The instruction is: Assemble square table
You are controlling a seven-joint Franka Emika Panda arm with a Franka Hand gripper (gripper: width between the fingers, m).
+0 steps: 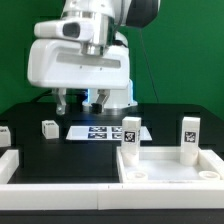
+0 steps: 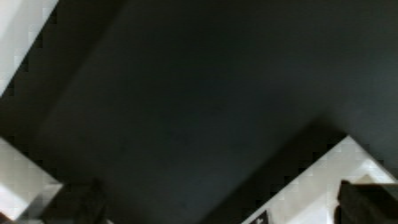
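The arm (image 1: pixel 85 40) runs off the top of the exterior view, upper links out of frame. Under it the gripper (image 1: pixel 82 103) is in plain view, and there's a wide gap between its jaws. At the exterior view's left, a cut-off leg (image 1: pixel 4 136) shows just a sliver. The marker board (image 1: pixel 95 131) is part-covered by an upright leg (image 1: pixel 130 128), its tags too small to read. The wrist view is a dark blur, with a white patch (image 2: pixel 15 40) clipped by the frame and unnameable.

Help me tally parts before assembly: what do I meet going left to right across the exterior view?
From the left: edge-cut leg → small leg → marker board → third leg → fourth leg. The square top spans the last two, so it is left out.
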